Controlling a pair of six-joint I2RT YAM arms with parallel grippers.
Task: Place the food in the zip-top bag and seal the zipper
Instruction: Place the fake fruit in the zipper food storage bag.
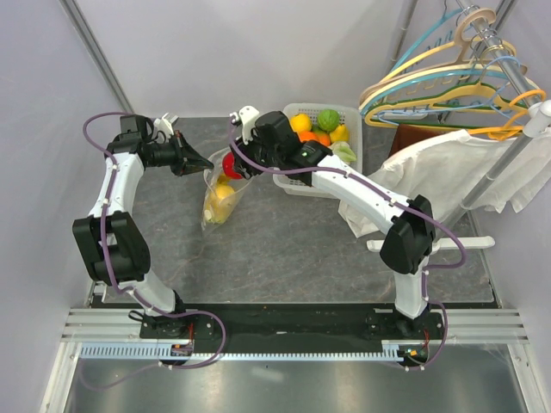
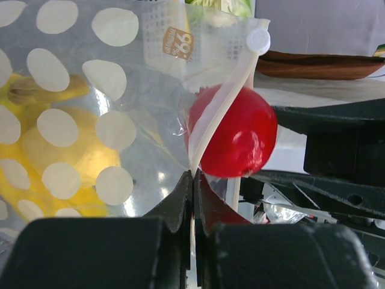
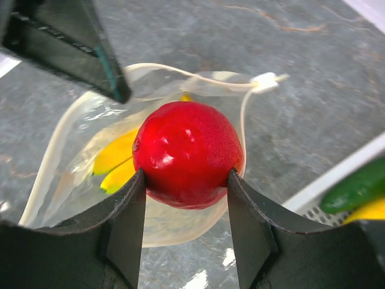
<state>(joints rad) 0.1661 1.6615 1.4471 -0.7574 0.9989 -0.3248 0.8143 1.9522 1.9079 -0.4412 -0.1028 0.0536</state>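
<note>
Overhead coverage places the clear dotted zip-top bag (image 1: 217, 196) held up above the grey stone-patterned table (image 1: 284, 249), just left of the white slotted basket (image 1: 293, 184), which holds orange, green and yellow toy produce. The left gripper (image 1: 188, 160) meets the bag's upper edge from the left. The right gripper (image 1: 236, 163) reaches in from the basket side with a glossy round red toy fruit (image 1: 230, 163). How either one grips is too small to read there.

From the left wrist, the black jaws are pressed together on a thin fold of the bag's plastic beside the pale zipper strip (image 2: 224, 114), whose round white slider tab (image 2: 258, 41) sits at the far end. A yellow toy banana (image 2: 42, 90) and a rounder yellow piece (image 2: 60, 156) show through the dots.

From the right wrist, two black fingers (image 3: 129, 223) clamp the red fruit on either side, directly over the bag's spread-open mouth. Whether it has crossed the rim cannot be told.
</note>
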